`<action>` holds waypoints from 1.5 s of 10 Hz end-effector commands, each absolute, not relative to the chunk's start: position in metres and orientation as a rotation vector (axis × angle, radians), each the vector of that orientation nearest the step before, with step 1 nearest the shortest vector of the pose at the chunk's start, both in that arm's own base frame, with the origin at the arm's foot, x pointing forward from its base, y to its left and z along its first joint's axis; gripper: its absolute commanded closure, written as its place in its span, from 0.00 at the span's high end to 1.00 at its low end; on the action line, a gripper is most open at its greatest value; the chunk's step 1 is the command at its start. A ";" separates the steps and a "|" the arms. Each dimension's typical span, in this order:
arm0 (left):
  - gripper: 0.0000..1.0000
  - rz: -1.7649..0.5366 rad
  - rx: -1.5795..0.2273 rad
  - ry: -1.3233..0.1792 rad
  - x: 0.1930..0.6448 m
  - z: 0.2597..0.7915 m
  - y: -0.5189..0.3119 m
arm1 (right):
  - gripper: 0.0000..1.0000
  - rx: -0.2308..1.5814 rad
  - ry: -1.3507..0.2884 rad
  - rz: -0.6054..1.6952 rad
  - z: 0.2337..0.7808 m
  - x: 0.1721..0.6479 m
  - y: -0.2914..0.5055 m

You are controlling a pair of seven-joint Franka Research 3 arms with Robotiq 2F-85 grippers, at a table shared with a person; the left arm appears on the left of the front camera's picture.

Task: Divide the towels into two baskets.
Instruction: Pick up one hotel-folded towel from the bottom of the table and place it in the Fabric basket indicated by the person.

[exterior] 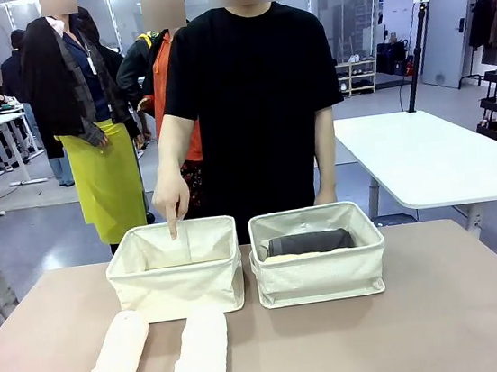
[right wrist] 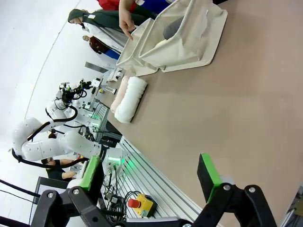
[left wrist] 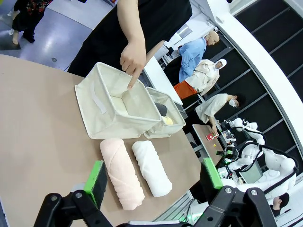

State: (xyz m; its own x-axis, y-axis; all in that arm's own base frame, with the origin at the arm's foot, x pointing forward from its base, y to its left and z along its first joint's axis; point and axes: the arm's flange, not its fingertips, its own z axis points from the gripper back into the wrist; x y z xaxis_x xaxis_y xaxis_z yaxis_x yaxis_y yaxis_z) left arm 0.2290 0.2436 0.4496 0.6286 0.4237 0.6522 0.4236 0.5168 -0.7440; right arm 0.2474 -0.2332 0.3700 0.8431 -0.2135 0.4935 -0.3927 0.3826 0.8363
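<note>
Grey towel [exterior: 310,242] and yellow towel [exterior: 280,258] are stowed in one basket [exterior: 322,279]; pink towel [exterior: 116,361] and white towel [exterior: 200,360] are left out; left gripper [left wrist: 154,176] and right gripper [right wrist: 149,172] are spread wide, empty.

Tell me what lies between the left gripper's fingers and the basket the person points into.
The pink towel and white towel, side by side on the table, seen in the left wrist view.
</note>
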 end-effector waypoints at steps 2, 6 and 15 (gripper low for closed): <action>1.00 -0.007 -1.079 -0.949 0.226 0.451 0.245 | 1.00 1.193 -0.603 0.131 0.373 0.244 -0.231; 1.00 0.000 -1.071 -0.939 0.229 0.450 0.244 | 1.00 1.193 -0.603 0.131 0.373 0.244 -0.231; 1.00 -0.172 -0.580 -0.373 0.275 0.441 0.049 | 1.00 1.193 -0.603 0.131 0.373 0.244 -0.231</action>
